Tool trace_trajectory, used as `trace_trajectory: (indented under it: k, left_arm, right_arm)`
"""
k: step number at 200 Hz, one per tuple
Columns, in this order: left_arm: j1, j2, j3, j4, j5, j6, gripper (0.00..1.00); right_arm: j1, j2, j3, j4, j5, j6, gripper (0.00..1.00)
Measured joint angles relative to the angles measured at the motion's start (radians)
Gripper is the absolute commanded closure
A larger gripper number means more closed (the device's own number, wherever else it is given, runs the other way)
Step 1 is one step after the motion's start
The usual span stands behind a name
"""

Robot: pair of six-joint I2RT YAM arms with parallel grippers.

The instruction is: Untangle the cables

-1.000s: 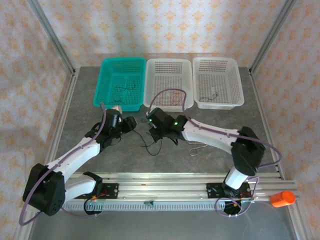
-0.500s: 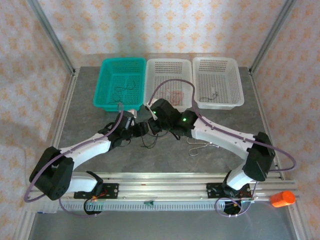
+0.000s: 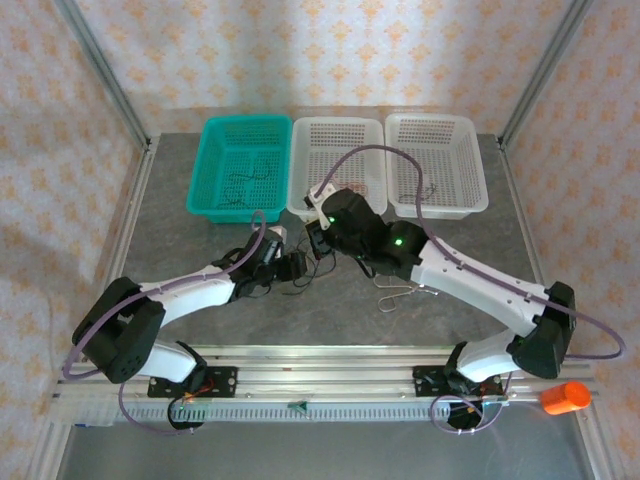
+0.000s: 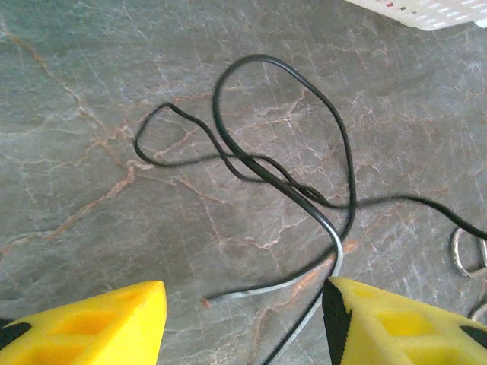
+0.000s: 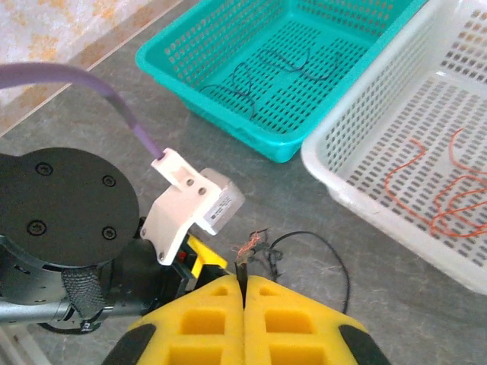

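Note:
Black cables (image 4: 283,175) lie looped and crossed on the marbled table; one bare end (image 4: 207,299) rests between my left gripper's (image 4: 243,312) open yellow fingers, touching neither. In the top view the left gripper (image 3: 296,268) sits low beside the same tangle (image 3: 312,272). My right gripper (image 5: 243,283) is shut on a black cable whose frayed copper tip (image 5: 251,247) sticks out above the fingers; it hangs well above the left one (image 3: 318,243). More black cables (image 5: 274,72) lie in the teal basket and orange-red ones (image 5: 441,194) in the white basket.
Three baskets stand along the back: teal (image 3: 212,170), white middle (image 3: 300,165), white right (image 3: 478,170). A pair of silver tongs lies right of the tangle and shows as a ring (image 4: 464,252) in the left wrist view. An orange object (image 3: 565,397) rests by the front rail.
The left arm has reached right, to the tangle. The right arm has lifted with the cable end pinched.

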Motion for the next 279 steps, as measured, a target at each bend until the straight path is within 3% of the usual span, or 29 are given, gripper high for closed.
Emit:
trace_trajectory:
  k: [42, 109, 140, 214, 243, 279]
  left_arm:
    - [0.000, -0.065, 0.002, -0.018, -0.048, 0.013, 0.42]
    - [0.001, -0.321, 0.090, -0.102, -0.148, 0.108, 0.32]
    - [0.003, -0.373, 0.115, -0.100, -0.050, 0.174, 0.35]
    - [-0.003, -0.284, 0.158, -0.065, 0.245, 0.237, 0.39]
    - [-0.040, -0.271, 0.172, -0.051, 0.285, 0.237, 0.39]
    - [-0.113, -0.240, 0.208, -0.051, 0.255, 0.241, 0.39]
  right_arm:
    - [-0.022, -0.011, 0.008, -0.011, 0.042, -0.021, 1.00]
    - [-0.129, -0.026, 0.039, -0.060, -0.067, -0.055, 1.00]
    - [-0.161, -0.026, 0.039, -0.069, -0.126, -0.054, 1.00]
    - [-0.269, -0.019, 0.039, -0.068, -0.285, -0.007, 1.00]
    - [-0.291, 0.009, 0.039, -0.059, -0.333, 0.021, 1.00]
    - [-0.300, 0.038, 0.039, -0.029, -0.399, 0.056, 1.00]
